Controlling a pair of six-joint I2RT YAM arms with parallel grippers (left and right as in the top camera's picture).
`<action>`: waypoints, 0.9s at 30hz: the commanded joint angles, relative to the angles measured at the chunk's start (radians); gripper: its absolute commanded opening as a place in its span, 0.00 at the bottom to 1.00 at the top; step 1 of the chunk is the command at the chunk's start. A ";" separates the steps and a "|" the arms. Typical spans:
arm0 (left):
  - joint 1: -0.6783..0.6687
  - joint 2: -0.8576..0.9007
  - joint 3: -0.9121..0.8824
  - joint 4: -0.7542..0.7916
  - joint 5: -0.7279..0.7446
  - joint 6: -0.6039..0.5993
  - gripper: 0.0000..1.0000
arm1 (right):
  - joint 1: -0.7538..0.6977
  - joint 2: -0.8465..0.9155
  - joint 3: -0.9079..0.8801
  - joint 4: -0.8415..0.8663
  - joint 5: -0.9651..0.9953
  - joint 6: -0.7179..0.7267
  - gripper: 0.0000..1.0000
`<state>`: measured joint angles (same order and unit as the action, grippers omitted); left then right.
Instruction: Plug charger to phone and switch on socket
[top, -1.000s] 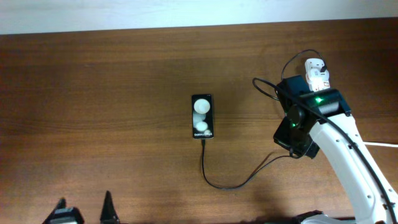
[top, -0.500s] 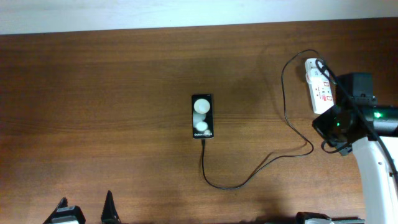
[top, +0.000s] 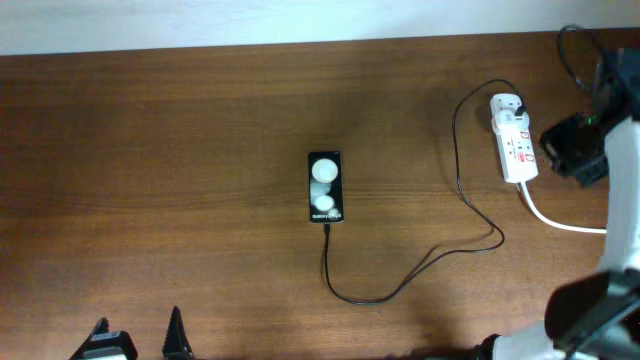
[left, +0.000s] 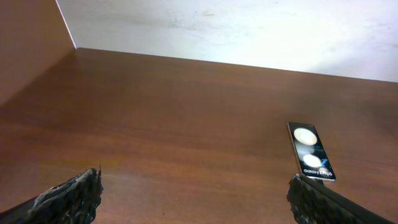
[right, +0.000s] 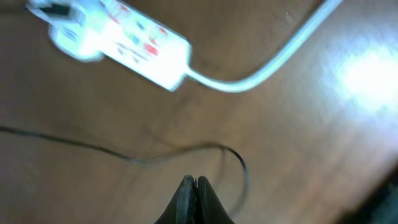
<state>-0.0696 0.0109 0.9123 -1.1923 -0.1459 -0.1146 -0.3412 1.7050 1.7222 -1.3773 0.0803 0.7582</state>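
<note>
The black phone (top: 325, 187) lies flat at the table's middle, with two white blobs on its face; it also shows in the left wrist view (left: 310, 159). The thin black charger cable (top: 420, 270) runs from the phone's near end, loops across the table, and reaches the far end of the white socket strip (top: 513, 150). The strip and cable show blurred in the right wrist view (right: 118, 40). My right gripper (right: 194, 185) is shut and empty, above the table beside the strip. My left gripper (left: 193, 193) is open at the near left edge.
The strip's thick white cord (top: 560, 222) runs off to the right, and shows in the right wrist view (right: 261, 68). A pale wall (left: 249, 28) borders the far table edge. The right arm's white links (top: 615, 230) stand at the right edge.
My right arm has swung from over the socket strip to the right and back, uncovering the strip. The phone, cable and left gripper have not moved.
</note>
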 joint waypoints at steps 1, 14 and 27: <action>0.002 -0.004 -0.001 0.002 0.006 0.011 0.99 | -0.008 0.157 0.196 -0.037 -0.003 -0.014 0.04; 0.002 -0.004 -0.001 0.003 -0.013 0.011 0.99 | -0.008 0.488 0.316 0.165 -0.009 -0.022 0.04; 0.002 -0.004 -0.001 0.006 -0.013 0.011 0.99 | -0.008 0.592 0.314 0.275 -0.010 -0.022 0.04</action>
<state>-0.0696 0.0109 0.9123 -1.1889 -0.1474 -0.1146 -0.3447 2.2700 2.0197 -1.1126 0.0761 0.7341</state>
